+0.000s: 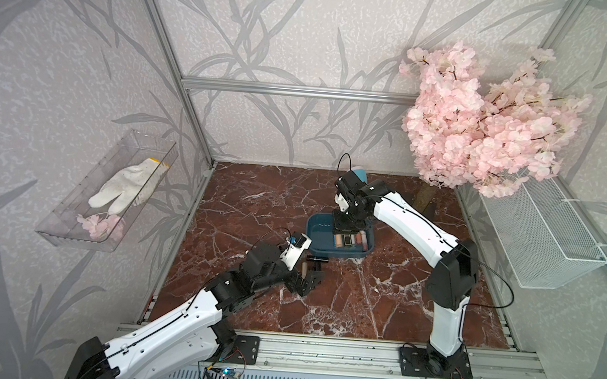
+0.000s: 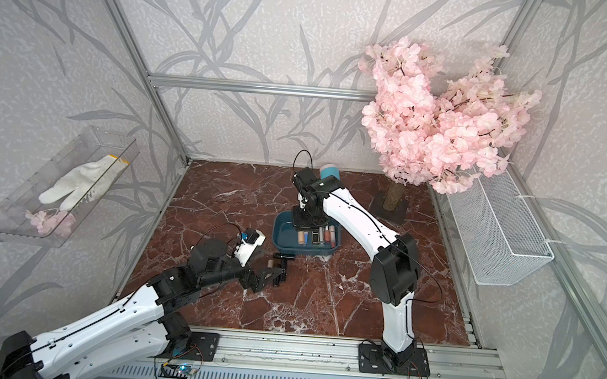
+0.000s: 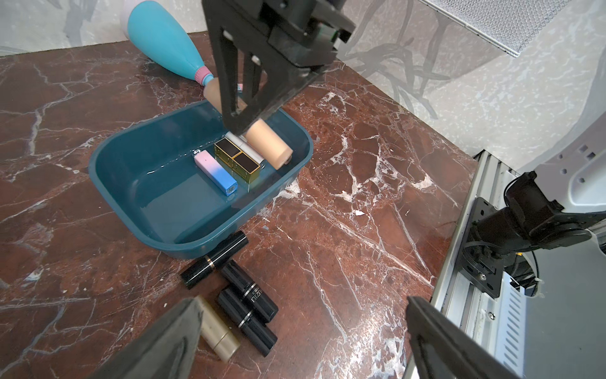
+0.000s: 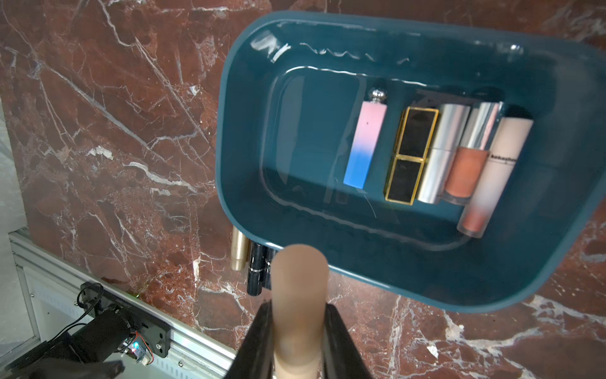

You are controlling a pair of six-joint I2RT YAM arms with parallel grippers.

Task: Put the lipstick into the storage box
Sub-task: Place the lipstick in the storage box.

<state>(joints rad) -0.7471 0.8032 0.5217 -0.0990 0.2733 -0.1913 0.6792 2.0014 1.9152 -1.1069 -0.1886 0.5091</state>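
The left arm [image 1: 172, 330] and the right arm [image 1: 446, 327] share glossy white tapering shells joined by boxy matt-black joint housings, with a thin black cable [image 1: 416, 221] traced along each shell. Each is fixed to a flat black base plate [image 1: 410, 361] with screws. The left pincer [image 1: 308, 279] and right pincer [image 1: 341, 227] are black, with open triangular-framed fingers beside a small white camera block [image 1: 295, 252].

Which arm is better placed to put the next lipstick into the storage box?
Right: the right gripper is shut on a beige lipstick above the storage box; the left gripper is open beside loose lipsticks.
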